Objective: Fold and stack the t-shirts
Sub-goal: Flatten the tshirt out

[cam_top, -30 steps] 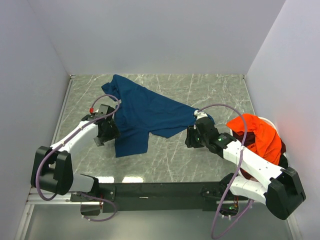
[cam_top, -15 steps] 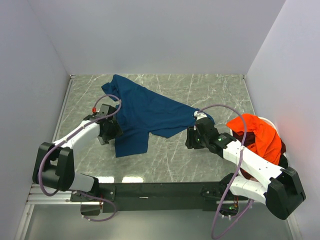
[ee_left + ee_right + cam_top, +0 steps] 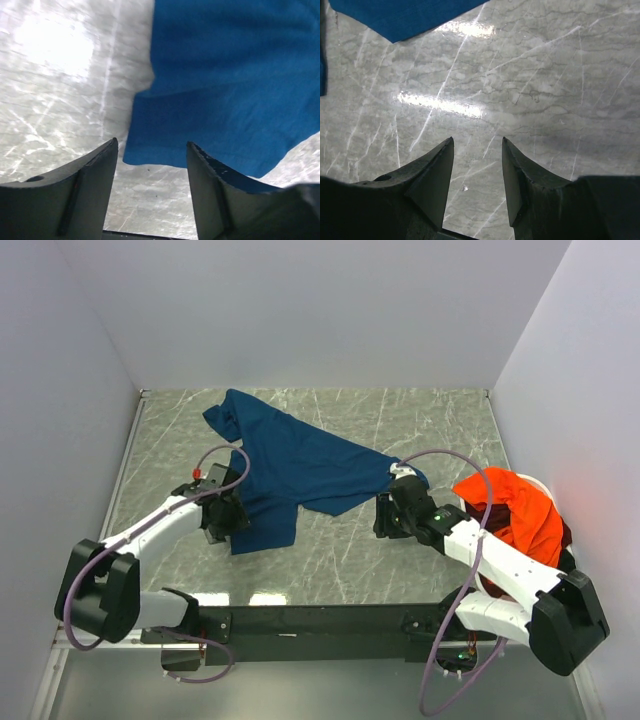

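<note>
Since a second ago the left arm has drawn back toward the near edge, so the left hand (image 3: 228,518) now sits lower along the left side of the navy blue t-shirt (image 3: 300,460), while the right hand (image 3: 388,515) has barely shifted. That shirt lies loosely spread on the marbled tabletop (image 3: 400,420), its long axis running diagonally from the far left corner down to a narrow point at the right, just beside the right hand, with a broad flap reaching toward the near edge on the left. In the left wrist view the left hand (image 3: 152,145) is released, its fingers apart and low over the stone, the flap's near edge (image 3: 225,75) lying just ahead of the gap and not clamped. The right hand (image 3: 477,140) is likewise released, fingers apart over bare tabletop, a blue corner (image 3: 405,15) farther ahead. At the right, the bright orange t-shirt (image 3: 515,510) is heaped in the white basket (image 3: 537,479), spilling over its rim, with dark cloth (image 3: 566,537) beneath it.
</note>
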{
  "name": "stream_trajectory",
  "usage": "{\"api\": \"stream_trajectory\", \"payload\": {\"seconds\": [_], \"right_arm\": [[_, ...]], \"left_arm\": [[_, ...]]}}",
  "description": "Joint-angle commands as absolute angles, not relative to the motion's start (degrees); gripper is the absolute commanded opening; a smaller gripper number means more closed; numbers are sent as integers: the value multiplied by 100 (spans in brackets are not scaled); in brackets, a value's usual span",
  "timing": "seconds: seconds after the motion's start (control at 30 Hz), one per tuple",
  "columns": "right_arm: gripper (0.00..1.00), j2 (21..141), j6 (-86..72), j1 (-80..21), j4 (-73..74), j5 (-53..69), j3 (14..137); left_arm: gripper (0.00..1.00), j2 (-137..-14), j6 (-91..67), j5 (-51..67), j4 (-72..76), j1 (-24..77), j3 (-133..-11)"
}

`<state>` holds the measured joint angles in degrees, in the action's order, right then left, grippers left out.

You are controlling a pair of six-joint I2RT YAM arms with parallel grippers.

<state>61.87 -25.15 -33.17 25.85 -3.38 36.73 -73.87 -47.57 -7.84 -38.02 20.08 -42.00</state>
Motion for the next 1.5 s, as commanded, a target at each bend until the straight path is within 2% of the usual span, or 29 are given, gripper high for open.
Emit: {"api": "stream_trajectory", "payload": {"seconds": [0.0, 0.3, 0.63, 0.73, 0.77, 0.83, 0.87, 0.9, 1.0, 1.2, 1.47], "right_arm": [[51, 6249, -2645, -3278, 2540, -510, 3893], [52, 6179, -2531, -3270, 2601, -615, 3894], [52, 6223, -2531, -3217, 2522, -676, 3867], [52, 6258, -2540, -3191, 2540, -686, 3867], [52, 6267, -2557, -3190, 2549, -686, 3867], [52, 6258, -2584, -3182, 2549, -703, 3876], [52, 6275, -2593, -3173, 2566, -703, 3911], [52, 6293, -2593, -3173, 2601, -755, 3937], [52, 6346, -2610, -3112, 2751, -913, 4069], [63, 6460, -2566, -2620, 2909, -809, 4350], [70, 6705, -2961, -1776, 2497, -318, 4457]], "left_arm": [[62, -7593, -4869, -835, -3858, 2232, -4183], [61, -7928, -5027, -1256, -4104, 2408, -4280], [60, -8314, -5001, -1187, -3894, 2461, -4192], [51, -8420, -5027, -1099, -3797, 2470, -4131], [36, -8455, -5036, -1090, -3797, 2478, -4079], [20, -8472, -5045, -1125, -3797, 2479, -4026], [5, -8447, -5045, -1134, -3814, 2479, -3999], [1, -8429, -5045, -1169, -3832, 2479, -3990], [1, -8183, -5019, -1378, -3998, 2479, -4113], [1, -7489, -4685, -2144, -4816, 2137, -5184], [1, -6803, -3736, -1811, -4825, 1064, -6248]]}}
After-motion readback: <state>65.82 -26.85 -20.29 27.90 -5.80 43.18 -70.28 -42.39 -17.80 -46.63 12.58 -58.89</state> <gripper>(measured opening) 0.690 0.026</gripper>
